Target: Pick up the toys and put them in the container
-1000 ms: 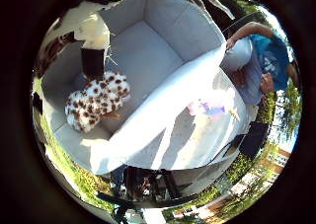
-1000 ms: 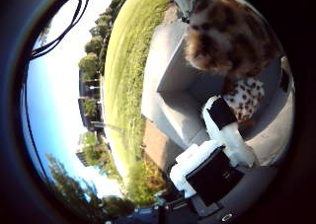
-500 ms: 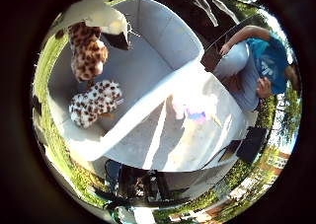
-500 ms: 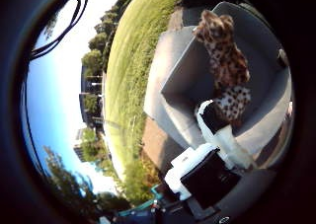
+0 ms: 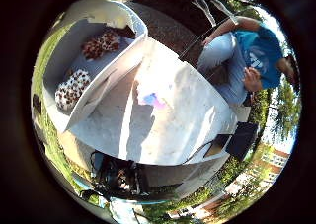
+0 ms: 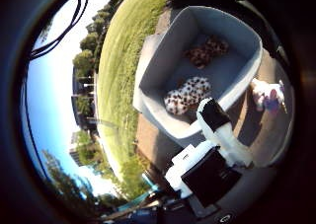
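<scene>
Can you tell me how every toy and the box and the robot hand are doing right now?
Container: open on top, standing on the table, two toys inside.
White spotted toy: lying in the container.
Brown spotted toy: lying in the container, apart from the white one.
Pastel toy: lying on the table, outside the container.
Hand: above the table, holding nothing; one finger shows, fairly straight.

Small toy on table, details washed out
</scene>
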You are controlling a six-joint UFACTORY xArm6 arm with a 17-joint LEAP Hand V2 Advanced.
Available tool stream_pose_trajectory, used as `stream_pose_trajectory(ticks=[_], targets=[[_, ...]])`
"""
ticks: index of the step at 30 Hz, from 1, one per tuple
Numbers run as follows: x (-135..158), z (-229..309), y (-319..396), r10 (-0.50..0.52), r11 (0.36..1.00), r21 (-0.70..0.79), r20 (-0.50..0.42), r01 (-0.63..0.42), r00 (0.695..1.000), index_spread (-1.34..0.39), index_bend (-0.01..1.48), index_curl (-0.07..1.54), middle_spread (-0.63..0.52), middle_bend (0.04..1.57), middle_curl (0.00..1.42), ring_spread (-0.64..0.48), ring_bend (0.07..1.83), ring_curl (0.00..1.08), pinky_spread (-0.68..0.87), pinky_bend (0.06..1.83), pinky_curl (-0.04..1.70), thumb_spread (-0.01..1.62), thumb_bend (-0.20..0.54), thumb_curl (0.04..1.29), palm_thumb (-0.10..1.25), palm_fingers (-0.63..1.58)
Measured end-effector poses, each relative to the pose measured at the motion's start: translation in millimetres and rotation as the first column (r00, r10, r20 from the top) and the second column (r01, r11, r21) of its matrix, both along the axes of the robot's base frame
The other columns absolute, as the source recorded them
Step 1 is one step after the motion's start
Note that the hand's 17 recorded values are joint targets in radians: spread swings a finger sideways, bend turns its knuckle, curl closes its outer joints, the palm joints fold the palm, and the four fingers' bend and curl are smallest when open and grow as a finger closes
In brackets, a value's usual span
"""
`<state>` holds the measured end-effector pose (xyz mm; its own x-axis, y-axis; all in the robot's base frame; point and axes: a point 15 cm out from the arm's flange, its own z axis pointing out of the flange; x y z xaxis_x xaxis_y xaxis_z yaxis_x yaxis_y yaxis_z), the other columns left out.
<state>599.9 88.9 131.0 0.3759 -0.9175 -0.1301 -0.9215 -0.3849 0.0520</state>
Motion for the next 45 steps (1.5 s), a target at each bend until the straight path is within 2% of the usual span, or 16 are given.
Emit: stream_pose_trajectory(ticks=[4, 8, 13, 19, 25, 36, 40, 43, 45], targets=[[10, -5, -48, 0.006, 0.995, -0.097, 0.027, -0.003, 1.000, -0.36, 0.20, 0.37, 0.05, 0.18, 0.33, 0.28, 0.50, 0.31, 0.47, 0.58, 0.34, 1.12, -0.024, 0.44, 0.73, 0.05], [19, -8, -80, 0.044, 0.979, -0.203, 0.054, -0.032, 0.998, -0.33, 0.19, 0.36, 0.04, 0.18, 0.33, 0.27, 0.47, 0.30, 0.45, 0.52, 0.31, 1.13, -0.027, 0.44, 0.72, 0.06], [13, -38, -102, 0.007, 0.979, -0.204, 0.012, -0.005, 1.000, -0.28, 0.17, 0.34, 0.04, 0.18, 0.33, 0.26, 0.44, 0.30, 0.44, 0.49, 0.29, 1.15, -0.040, 0.42, 0.65, 0.08], [13, -85, -127, -0.030, 0.980, -0.195, -0.001, 0.029, 1.000, -0.22, 0.15, 0.30, 0.04, 0.17, 0.33, 0.27, 0.43, 0.30, 0.45, 0.53, 0.29, 1.16, -0.034, 0.40, 0.60, 0.10], [9, -125, -121, -0.012, 0.982, -0.189, -0.023, 0.007, 1.000, -0.19, 0.15, 0.28, 0.05, 0.17, 0.32, 0.28, 0.44, 0.31, 0.47, 0.59, 0.30, 1.16, -0.031, 0.37, 0.57, 0.11], [9, -151, -93, 0.039, 0.981, -0.188, -0.023, -0.043, 0.999, -0.15, 0.16, 0.26, 0.05, 0.17, 0.31, 0.29, 0.48, 0.31, 0.50, 0.72, 0.30, 1.15, -0.024, 0.36, 0.61, 0.17], [3, -166, -89, 0.045, 0.981, -0.188, -0.041, -0.052, 0.998, -0.12, 0.17, 0.26, 0.02, 0.19, 0.32, 0.29, 0.53, 0.32, 0.52, 0.75, 0.29, 1.14, -0.023, 0.36, 0.63, 0.30], [4, -174, -89, 0.045, 0.981, -0.186, -0.035, -0.051, 0.998, -0.14, 0.16, 0.25, -0.05, 0.25, 0.35, 0.26, 0.66, 0.35, 0.53, 0.86, 0.30, 1.13, -0.017, 0.37, 0.67, 0.62], [4, -179, -91, 0.044, 0.982, -0.185, -0.031, -0.049, 0.999, -0.20, 0.11, 0.22, -0.09, 0.43, 0.41, 0.19, 0.83, 0.40, 0.49, 0.91, 0.32, 1.12, -0.014, 0.38, 0.70, 0.89]])
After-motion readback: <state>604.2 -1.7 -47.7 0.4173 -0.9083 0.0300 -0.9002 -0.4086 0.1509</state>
